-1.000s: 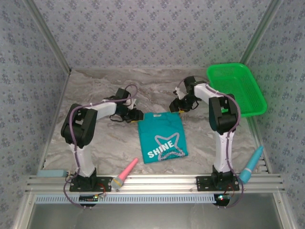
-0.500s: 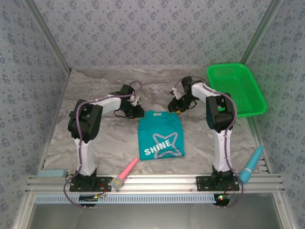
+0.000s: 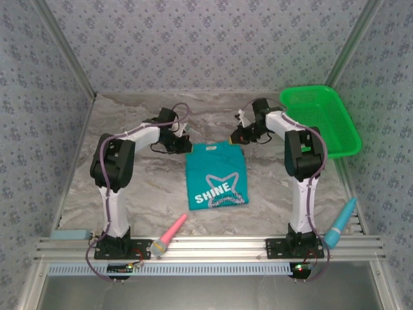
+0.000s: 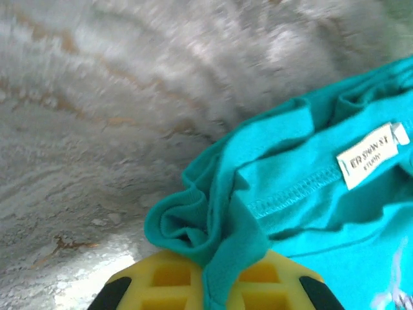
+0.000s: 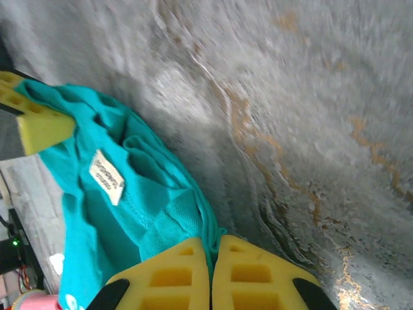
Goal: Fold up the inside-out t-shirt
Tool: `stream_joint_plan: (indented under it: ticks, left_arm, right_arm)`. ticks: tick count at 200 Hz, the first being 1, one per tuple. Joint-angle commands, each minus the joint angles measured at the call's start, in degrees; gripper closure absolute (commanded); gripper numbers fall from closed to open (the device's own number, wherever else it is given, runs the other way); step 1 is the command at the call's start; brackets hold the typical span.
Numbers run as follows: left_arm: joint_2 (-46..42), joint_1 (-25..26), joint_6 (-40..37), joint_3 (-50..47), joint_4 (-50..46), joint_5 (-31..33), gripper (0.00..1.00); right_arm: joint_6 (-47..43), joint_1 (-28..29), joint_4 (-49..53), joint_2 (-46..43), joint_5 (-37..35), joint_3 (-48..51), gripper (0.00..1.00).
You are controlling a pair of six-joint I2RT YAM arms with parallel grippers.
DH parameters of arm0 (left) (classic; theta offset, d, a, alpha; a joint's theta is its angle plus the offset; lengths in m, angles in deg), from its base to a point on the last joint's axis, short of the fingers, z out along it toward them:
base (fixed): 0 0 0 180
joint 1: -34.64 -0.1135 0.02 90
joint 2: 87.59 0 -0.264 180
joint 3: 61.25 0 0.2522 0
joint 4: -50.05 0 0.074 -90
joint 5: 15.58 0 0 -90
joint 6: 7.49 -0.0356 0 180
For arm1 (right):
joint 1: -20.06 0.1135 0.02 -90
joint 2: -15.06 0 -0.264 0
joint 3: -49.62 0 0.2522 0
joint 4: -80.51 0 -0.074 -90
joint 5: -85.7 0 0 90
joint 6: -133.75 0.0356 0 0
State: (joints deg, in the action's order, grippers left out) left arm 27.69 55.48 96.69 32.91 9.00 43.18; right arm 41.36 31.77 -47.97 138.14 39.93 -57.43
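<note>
The left hand (image 4: 214,279) and right hand (image 5: 210,270) each pinched the t-shirt's (image 3: 216,177) collar edge; a green basket (image 3: 321,120) sat beside the right hand.

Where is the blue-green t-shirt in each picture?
Top view: the t-shirt lies in the middle, SHINE print up, with the left tool and right tool at its far corners.
Left wrist: it covers the lower right, a bunched corner pinched in the left tool.
Right wrist: it covers the lower left, its edge pinched in the right tool.
Shared landmark: the white tag by the collar, in both wrist views.
</note>
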Motion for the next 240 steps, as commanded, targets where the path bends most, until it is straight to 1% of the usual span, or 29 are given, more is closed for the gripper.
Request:
stream_joint_plan:
  ticks: [1,24,46,58,70,78,90,103,114,121,133,139,142,145,151,160,168,182,187,197,199,200,204,208,213,229,240]
  left_arm:
    - [-6.9,-0.7,-5.9,5.0,-0.5,-4.0,1.00]
    - [-8.9,-2.0,-10.2,12.7,-1.3,-6.0,1.00]
    - [-11.0,-2.0,-17.8,20.3,-0.5,-8.2,1.00]
    - [-13.4,-1.9,-21.7,21.1,2.0,-9.8,1.00]
    - [-16.8,-1.2,-26.4,18.8,5.2,-10.1,1.00]
    - [-19.5,-0.3,-30.9,14.8,7.2,-9.6,1.00]
    - [-23.6,1.5,-37.2,6.8,10.7,-6.6,1.00]
    - [-27.1,4.0,-42.9,-3.0,14.6,-4.3,1.00]
    - [-29.3,5.9,-45.2,-11.8,18.9,-3.0,1.00]
    - [-30.3,7.0,-45.3,-16.8,22.3,-2.0,1.00]
    - [-31.3,9.3,-46.6,-25.9,27.4,-0.2,1.00]
    - [-31.5,10.7,-47.1,-29.9,30.3,1.4,1.00]
    - [-31.6,11.4,-47.3,-31.9,31.9,2.3,0.99]
    - [-31.5,12.2,-47.4,-34.0,33.5,3.3,0.98]
    - [-31.4,13.4,-47.4,-37.2,35.8,5.2,0.95]
    - [-31.2,15.0,-45.9,-40.4,38.0,8.5,0.89]
    - [-31.4,15.7,-42.6,-42.2,39.0,10.8,0.82]
    - [-32.8,16.2,-38.4,-45.1,40.7,11.3,0.65]
    - [-34.0,16.7,-37.9,-46.1,41.1,11.6,0.62]
    - [-36.8,17.7,-38.6,-47.3,39.6,12.4,0.60]
    - [-37.4,17.8,-38.9,-47.4,39.1,12.6,0.59]
    - [-37.7,17.9,-39.0,-47.5,38.9,12.7,0.59]
    - [-38.8,18.2,-39.2,-47.7,37.9,13.4,0.54]
    - [-39.8,18.3,-39.2,-47.8,37.3,14.2,0.45]
    - [-41.0,18.4,-39.1,-48.0,36.7,14.3,0.40]
    - [-44.3,19.0,-41.2,-47.9,32.4,11.9,0.38]
    - [-46.3,20.1,-41.9,-48.4,31.0,12.7,0.38]
  right_arm:
    - [1.6,-0.6,-5.9,-6.6,2.7,-2.2,1.00]
    - [2.8,-1.6,-8.7,-9.3,1.7,-8.4,1.00]
    - [1.0,-1.5,-9.7,-12.2,0.3,-15.5,1.00]
    - [-1.1,-1.1,-11.3,-15.1,-0.3,-16.2,1.00]
    - [-5.4,-0.3,-12.5,-18.7,-2.5,-13.6,1.00]
    - [-9.6,0.5,-13.4,-21.2,-4.9,-10.0,1.00]
    - [-15.1,1.9,-16.5,-25.6,-8.8,-1.9,1.00]
    - [-19.6,2.7,-22.5,-29.4,-10.6,10.2,1.00]
    - [-23.7,3.6,-27.0,-32.0,-12.5,19.8,1.00]
    - [-27.4,4.6,-28.3,-33.3,-14.0,25.3,0.92]
    - [-34.2,5.9,-26.7,-34.9,-16.6,32.7,0.74]
    - [-34.9,6.2,-25.8,-35.4,-19.2,35.2,0.67]
    - [-34.6,6.2,-25.2,-35.7,-20.4,35.9,0.65]
    - [-34.2,6.1,-24.5,-36.0,-21.4,36.9,0.61]
    - [-33.4,5.9,-22.7,-36.6,-22.9,38.0,0.58]
    - [-31.9,5.3,-20.8,-37.7,-24.8,39.4,0.55]
    - [-31.4,5.0,-20.3,-38.9,-26.4,40.5,0.53]
    - [-32.7,5.3,-19.7,-41.1,-28.0,41.2,0.50]
    - [-34.5,5.5,-18.7,-41.8,-27.8,40.9,0.49]
    - [-39.9,6.0,-15.6,-42.7,-27.0,39.9,0.49]
    - [-41.1,6.1,-14.8,-42.9,-26.7,39.5,0.48]
    - [-41.8,6.2,-14.4,-43.0,-26.6,39.4,0.46]
    - [-43.6,6.4,-13.4,-43.2,-26.2,39.0,0.41]
    - [-46.3,6.7,-12.1,-43.4,-26.1,38.6,0.40]
    - [-49.6,7.3,-11.1,-43.5,-25.7,38.2,0.40]
    - [-61.6,9.7,-6.2,-43.1,-22.3,37.5,0.39]
    - [-66.7,11.4,-3.7,-42.3,-22.5,37.0,0.39]
